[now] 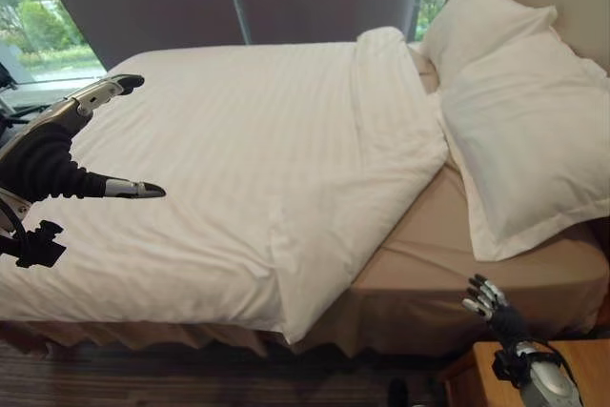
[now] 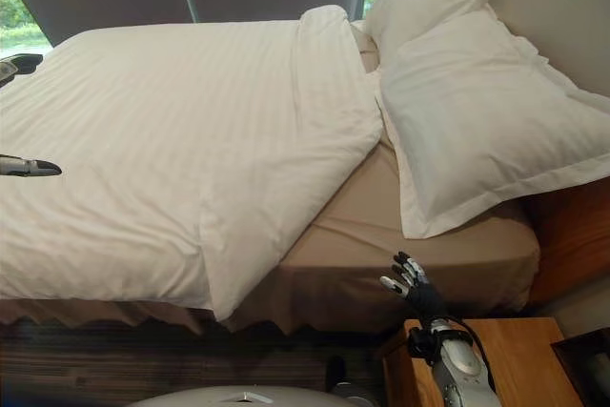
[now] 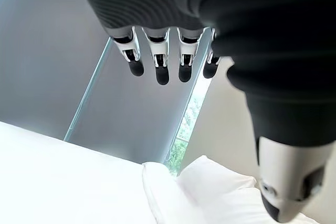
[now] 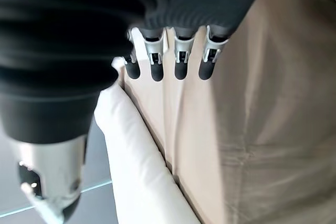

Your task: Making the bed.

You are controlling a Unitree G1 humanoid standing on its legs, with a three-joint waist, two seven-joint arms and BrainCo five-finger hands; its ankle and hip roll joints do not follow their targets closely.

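At the lower right of the left eye view the right hand [image 1: 487,298] hangs low beside the tan bed skirt [image 1: 419,312], above a wooden nightstand [image 1: 581,359], fingers relaxed and holding nothing; its wrist view shows the straight fingers [image 4: 154,59] facing the skirt and the hanging edge of the white duvet [image 1: 238,169]. At the left edge the left hand [image 1: 52,154] hovers over the duvet, released, thumb and fingers spread and empty. The duvet covers the frame's left and middle, its near corner [image 1: 295,316] drooping over the bed's side at lower centre. Its long axis looks to run left to right, toward the 2 pillows [image 1: 524,131] at upper right; its folded-back head edge [image 1: 386,92] stops short of them, leaving tan sheet [image 1: 429,235] bare. It is probably soft, light and bulky, draping rather than sliding stiffly, so that drooping corner or the folded edge seems the best hold.
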